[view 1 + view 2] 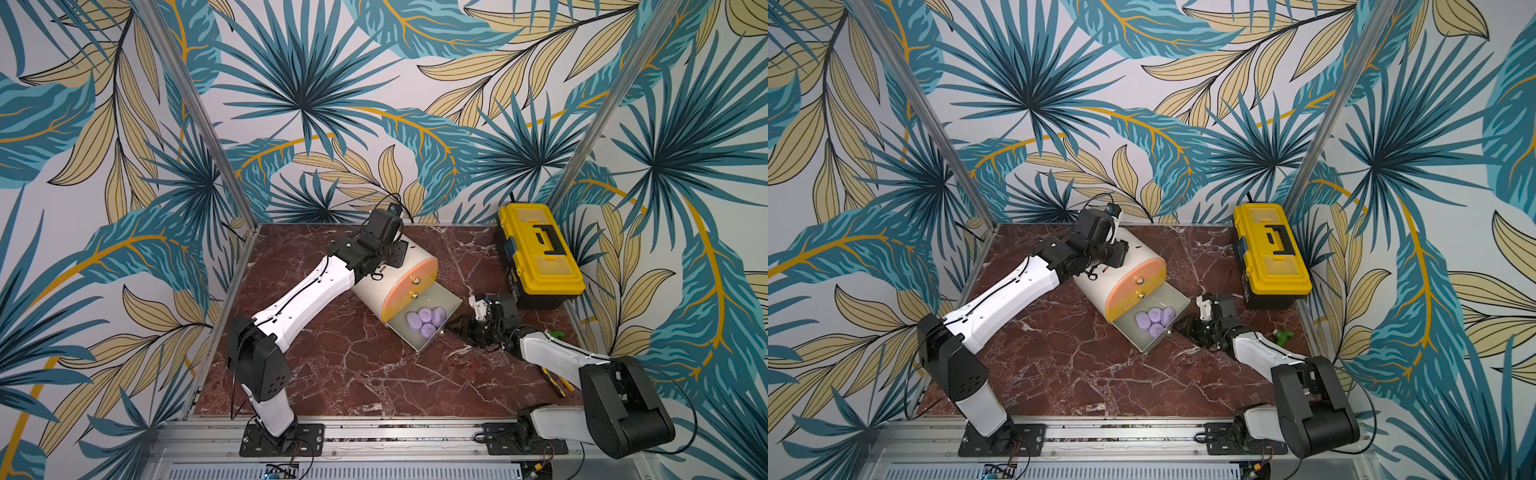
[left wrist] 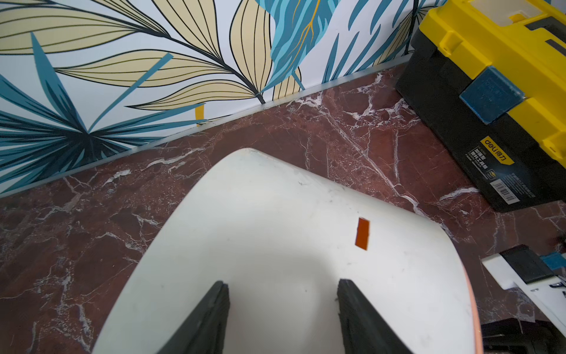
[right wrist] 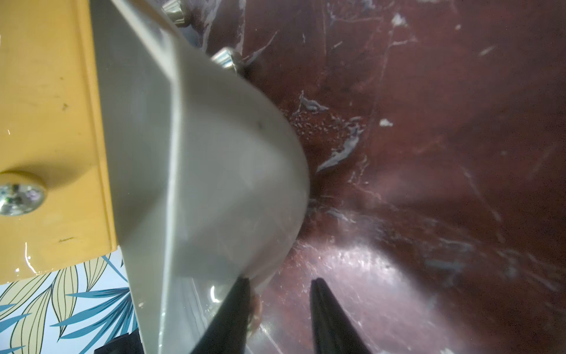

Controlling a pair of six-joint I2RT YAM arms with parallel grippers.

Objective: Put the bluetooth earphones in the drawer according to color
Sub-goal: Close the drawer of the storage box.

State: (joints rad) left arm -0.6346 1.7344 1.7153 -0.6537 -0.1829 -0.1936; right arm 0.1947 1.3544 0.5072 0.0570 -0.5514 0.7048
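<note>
Earphones (image 1: pixel 426 322), lilac, lying clustered in the pulled-out grey drawer (image 1: pixel 449 303), showing in both top views only; wrist views showing left gripper (image 2: pixel 283 285), fingers (image 2: pixel 211 312) spread over cabinet (image 2: pixel 275 214), right gripper (image 3: pixel 280 280), fingers parted beside drawer

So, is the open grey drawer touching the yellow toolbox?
Apart. Both top views show the right gripper between the grey drawer and the toolbox.

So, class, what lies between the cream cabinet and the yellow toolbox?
Only bare marble table. The left wrist view shows nothing resting on the stretch between the cabinet and the toolbox.
</note>
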